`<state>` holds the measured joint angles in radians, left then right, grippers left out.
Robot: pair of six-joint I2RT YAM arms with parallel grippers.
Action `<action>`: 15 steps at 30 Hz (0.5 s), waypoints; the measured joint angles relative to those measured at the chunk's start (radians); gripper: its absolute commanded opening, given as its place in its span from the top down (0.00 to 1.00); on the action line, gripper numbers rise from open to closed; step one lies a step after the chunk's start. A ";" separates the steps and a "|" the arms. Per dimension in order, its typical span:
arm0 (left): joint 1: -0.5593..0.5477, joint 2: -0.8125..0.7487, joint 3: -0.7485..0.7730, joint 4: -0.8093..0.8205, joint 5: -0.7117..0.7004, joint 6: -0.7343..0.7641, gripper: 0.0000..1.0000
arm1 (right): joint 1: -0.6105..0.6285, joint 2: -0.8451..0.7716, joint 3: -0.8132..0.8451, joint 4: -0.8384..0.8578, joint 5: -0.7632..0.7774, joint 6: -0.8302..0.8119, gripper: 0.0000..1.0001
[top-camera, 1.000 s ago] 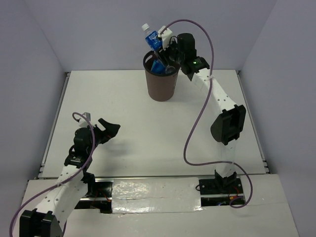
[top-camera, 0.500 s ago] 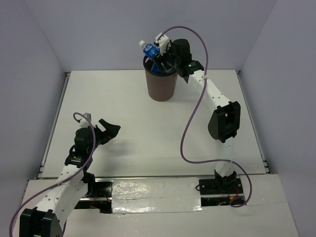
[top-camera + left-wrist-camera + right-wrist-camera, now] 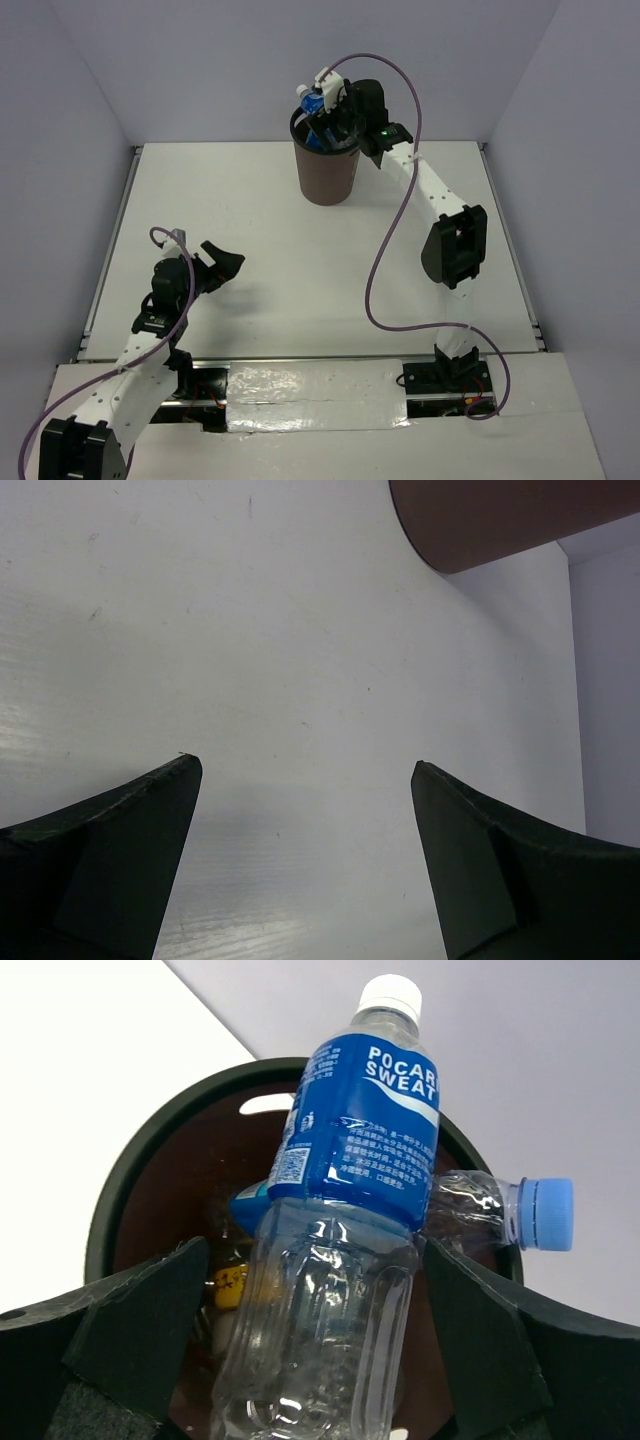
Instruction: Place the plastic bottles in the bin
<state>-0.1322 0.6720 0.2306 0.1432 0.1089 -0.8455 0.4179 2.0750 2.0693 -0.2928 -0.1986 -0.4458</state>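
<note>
1. Two plastic bottles (image 3: 312,104) are showing in the mouth of the bin (image 3: 325,178), which is standing upright toward the far side of the white table (image 3: 250,230).
2. The Pocari Sweat bottle (image 3: 360,1120) is leaning cap-up. Its clear lower body is reaching down into the bin, and its blue label and white cap are poking above the dark rim.
3. The second bottle (image 3: 470,1208) is lying crosswise behind it, with its pale blue cap pointing toward the right of the right wrist view, near the rim.
4. The right gripper (image 3: 310,1250) is hovering directly over the bin's opening with its jaws spread wide on either side of the Pocari Sweat bottle.
5. A gap is showing between that bottle and the finger (image 3: 130,1330) on the left of the wrist view. The other finger (image 3: 500,1340) is sitting just beside the bottle, and I cannot tell whether it is touching. Nothing is being squeezed.
6. A yellowish thing (image 3: 230,1285) is lying deep inside the bin, too dim to identify.
7. The left gripper (image 3: 222,266) is hanging low over the near left of the table, well apart from the bin. Its jaws are gaping fully and holding nothing.
8. In the left wrist view, only bare table is lying between the fingertips, and the bin's brown base is showing in the top right corner.
</note>
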 measured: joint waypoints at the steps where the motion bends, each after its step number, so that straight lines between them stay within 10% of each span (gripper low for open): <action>1: 0.000 0.001 0.000 0.000 0.000 0.000 0.01 | 0.000 -0.002 0.000 -0.002 -0.005 0.006 0.04; 15: 0.000 0.010 0.087 -0.048 0.005 0.055 0.01 | -0.032 -0.393 -0.146 -0.061 -0.122 0.187 0.00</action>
<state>-0.1322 0.6815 0.3172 0.0948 0.1135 -0.7906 0.3862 1.6817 1.9232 -0.3534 -0.3210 -0.2592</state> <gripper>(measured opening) 0.995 0.996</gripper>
